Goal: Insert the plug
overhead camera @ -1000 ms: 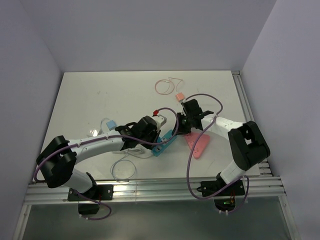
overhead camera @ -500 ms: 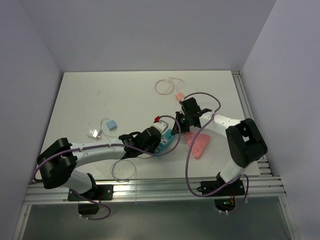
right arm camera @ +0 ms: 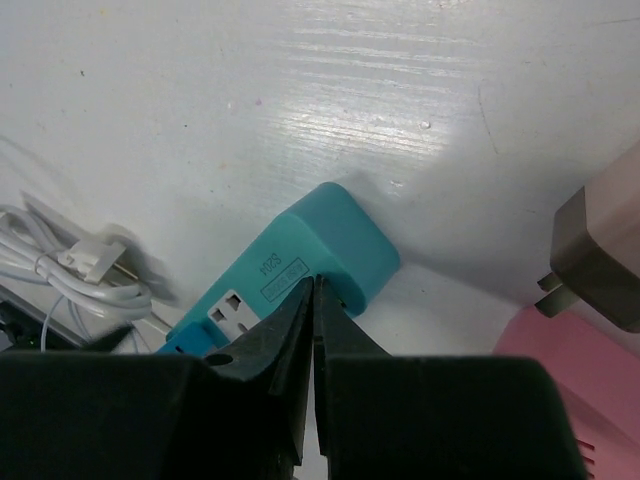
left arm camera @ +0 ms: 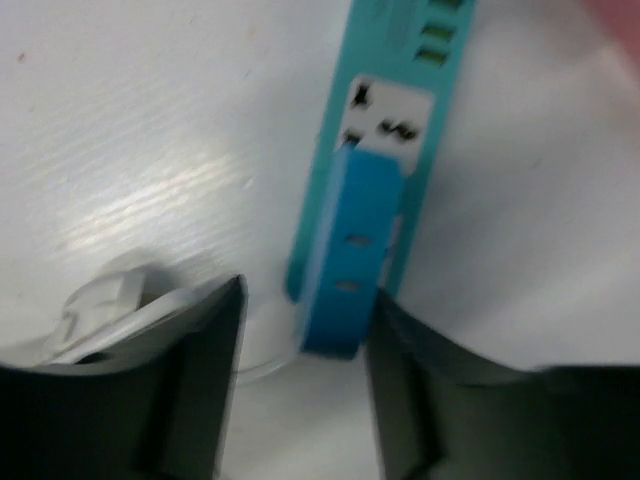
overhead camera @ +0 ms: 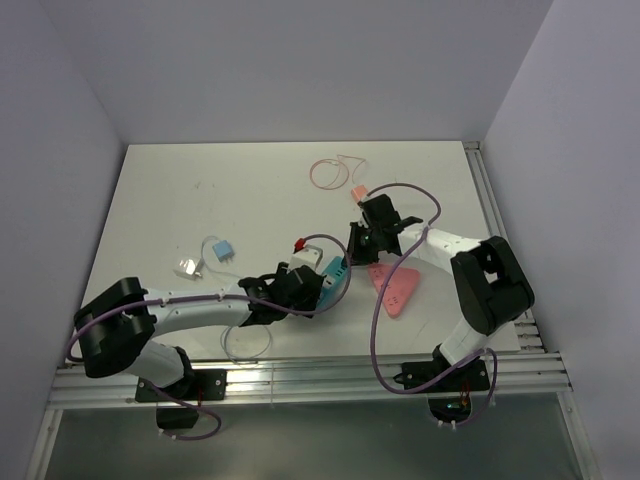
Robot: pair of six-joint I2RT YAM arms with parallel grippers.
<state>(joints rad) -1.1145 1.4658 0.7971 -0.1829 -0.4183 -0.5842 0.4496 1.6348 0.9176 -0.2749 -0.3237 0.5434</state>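
Two jobs: right end effector (right arm camera: pixel 313 285), tips together, should pin the power strip (right arm camera: pixel 335 235); left end effector (left arm camera: pixel 305 300), jaws apart, should lift straight off the plug (left arm camera: pixel 350 250)

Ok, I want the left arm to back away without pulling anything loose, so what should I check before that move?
1. Blue rectangular plug sitting in the teal plastic power strip: ok.
2. Plug pressed fully home: cannot tell.
3. Left gripper open: ok.
4. Its fingers off the plug: cannot tell, one looks very close.
5. Right gripper shut, tips on the strip's end: ok.
6. White cable beside the strip clear of the left arm: cannot tell.
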